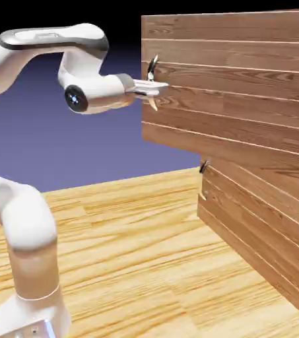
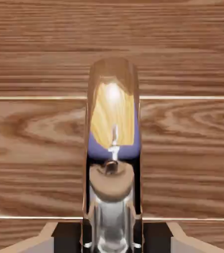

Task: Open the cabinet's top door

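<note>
End effector [image 1: 153, 88]: level, tips at the top door's edge, closed around the handle [image 2: 112, 148].
Handle: shiny metal loop, between the tips, filling the hand view's middle.
Top door [image 1: 237, 86]: directly ahead of the end effector, swung slightly out from the cabinet [image 1: 264, 224].
Lower door handle [image 1: 204, 166]: below, well apart.
Bench [image 1: 132, 251]: far beneath.

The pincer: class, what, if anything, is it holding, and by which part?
The pincer appears closed on the top door's metal loop handle, gripping its middle near the door's edge.
</note>
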Robot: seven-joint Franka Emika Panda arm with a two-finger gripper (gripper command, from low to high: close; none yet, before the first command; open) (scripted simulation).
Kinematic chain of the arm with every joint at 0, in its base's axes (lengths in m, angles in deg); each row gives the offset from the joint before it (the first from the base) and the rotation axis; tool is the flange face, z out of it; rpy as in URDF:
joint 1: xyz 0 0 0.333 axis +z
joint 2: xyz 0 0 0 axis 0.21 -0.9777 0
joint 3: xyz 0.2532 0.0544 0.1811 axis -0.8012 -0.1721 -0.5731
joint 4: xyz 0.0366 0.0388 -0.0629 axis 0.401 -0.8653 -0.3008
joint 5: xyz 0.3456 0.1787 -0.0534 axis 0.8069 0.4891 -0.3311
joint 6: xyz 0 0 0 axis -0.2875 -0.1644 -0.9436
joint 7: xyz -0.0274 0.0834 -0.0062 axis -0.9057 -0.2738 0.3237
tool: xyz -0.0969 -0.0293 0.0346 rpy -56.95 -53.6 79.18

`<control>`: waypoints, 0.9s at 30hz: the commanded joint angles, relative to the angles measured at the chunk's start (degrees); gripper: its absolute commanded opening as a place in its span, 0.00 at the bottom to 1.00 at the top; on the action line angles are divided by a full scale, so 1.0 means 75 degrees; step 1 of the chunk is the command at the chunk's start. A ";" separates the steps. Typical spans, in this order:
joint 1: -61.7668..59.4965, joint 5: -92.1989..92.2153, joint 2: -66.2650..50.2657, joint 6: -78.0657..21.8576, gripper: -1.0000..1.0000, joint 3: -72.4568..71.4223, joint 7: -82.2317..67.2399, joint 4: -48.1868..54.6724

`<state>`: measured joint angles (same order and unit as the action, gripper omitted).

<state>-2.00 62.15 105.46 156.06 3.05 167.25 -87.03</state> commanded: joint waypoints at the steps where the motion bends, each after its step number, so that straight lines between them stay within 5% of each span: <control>1: 0.0278 -0.0241 0.0140 0.0022 0.00 0.0222 0.0106 -0.0144; 14: 0.3411 -0.4101 0.2088 0.1015 0.00 0.2444 0.2287 -0.1657; 20: 0.3188 -0.6094 0.2845 0.0510 0.00 0.2552 0.4177 -0.2318; 27: 0.1942 -0.8339 0.4298 -0.1533 0.00 0.3119 0.5988 -0.3060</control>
<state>12.57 -0.46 137.70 144.63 26.45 212.17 -109.97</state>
